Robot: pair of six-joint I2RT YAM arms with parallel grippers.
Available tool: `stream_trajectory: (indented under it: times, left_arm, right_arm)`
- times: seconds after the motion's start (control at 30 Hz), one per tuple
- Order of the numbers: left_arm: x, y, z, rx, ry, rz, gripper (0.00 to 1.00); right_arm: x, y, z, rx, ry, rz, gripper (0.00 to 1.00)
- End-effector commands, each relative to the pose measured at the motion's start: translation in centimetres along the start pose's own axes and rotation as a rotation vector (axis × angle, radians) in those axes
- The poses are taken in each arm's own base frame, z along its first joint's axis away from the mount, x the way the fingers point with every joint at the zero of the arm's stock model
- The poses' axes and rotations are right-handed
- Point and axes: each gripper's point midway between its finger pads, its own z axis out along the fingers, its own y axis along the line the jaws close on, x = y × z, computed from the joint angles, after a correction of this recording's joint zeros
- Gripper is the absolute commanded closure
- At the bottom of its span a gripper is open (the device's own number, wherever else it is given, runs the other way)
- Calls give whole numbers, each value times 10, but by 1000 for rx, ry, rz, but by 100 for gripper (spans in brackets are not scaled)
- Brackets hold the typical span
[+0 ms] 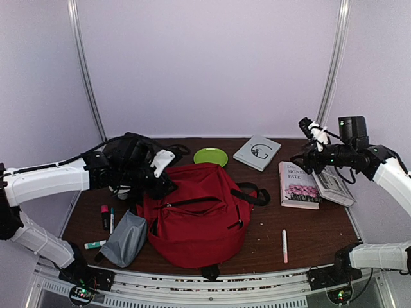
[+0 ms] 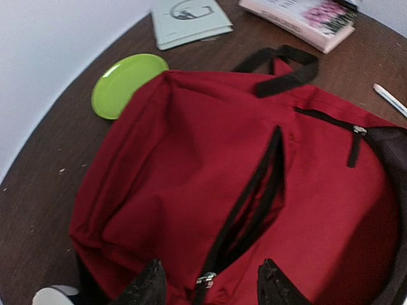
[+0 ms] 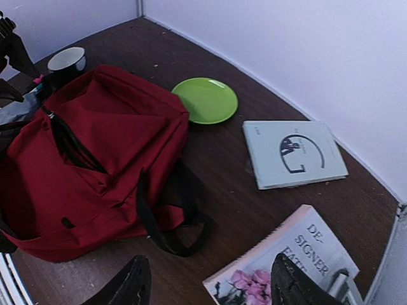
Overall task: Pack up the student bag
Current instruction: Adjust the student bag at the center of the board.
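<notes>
Jaws agape, left gripper [image 2: 210, 272] overhangs red, seemingly unzipped student bag [image 2: 172, 171].

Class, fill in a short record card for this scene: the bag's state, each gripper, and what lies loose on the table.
bag: red backpack lying flat, zipper opening partly open
left arm: left gripper open, empty, over that opening
right arm: right gripper open, empty, by the flower-cover book
left of bag: grey pouch, markers
elsewhere: green plate, grey book, white pen
</notes>
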Motion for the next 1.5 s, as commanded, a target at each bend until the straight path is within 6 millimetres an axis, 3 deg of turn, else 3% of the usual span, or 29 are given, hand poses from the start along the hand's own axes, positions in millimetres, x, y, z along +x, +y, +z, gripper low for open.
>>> stream_trajectory:
  times: [0.0,0.13,0.33,0.5,0.67,0.93,1.0,1.07,1.23,1.4,1.47]
  left_arm:
    - [-9,-60,12,154,-35,137,52]
    - [5,-100,23,235,1,199,55]
    - [32,-125,23,295,54,211,54]
    - [57,-128,27,283,82,193,53]
    - [73,-139,30,267,84,183,53]
    - [100,-160,36,175,121,296,51]
    - [103,-155,39,99,118,313,30]
    - [102,-150,41,53,107,328,25]
    - [94,-151,44,41,75,396,29]
    - [98,-186,37,233,116,441,36]
    - [107,-198,36,304,148,442,38]
  right_arm:
    - [17,66,23,-262,52,-133,38]
    - [39,128,35,-459,99,-245,41]
    - [81,206,37,-698,200,-476,44]
    - [104,253,38,-834,233,-633,44]
    - [125,285,38,-903,251,-787,44]
    - [193,297,41,-849,311,-1106,58]
    - [199,297,42,-839,311,-1128,62]
    - [201,296,45,-823,301,-1158,66]
    - [213,291,48,-805,313,-1204,71]
    - [215,276,48,-745,328,-1267,76]
    - [212,272,43,-744,348,-1258,73]
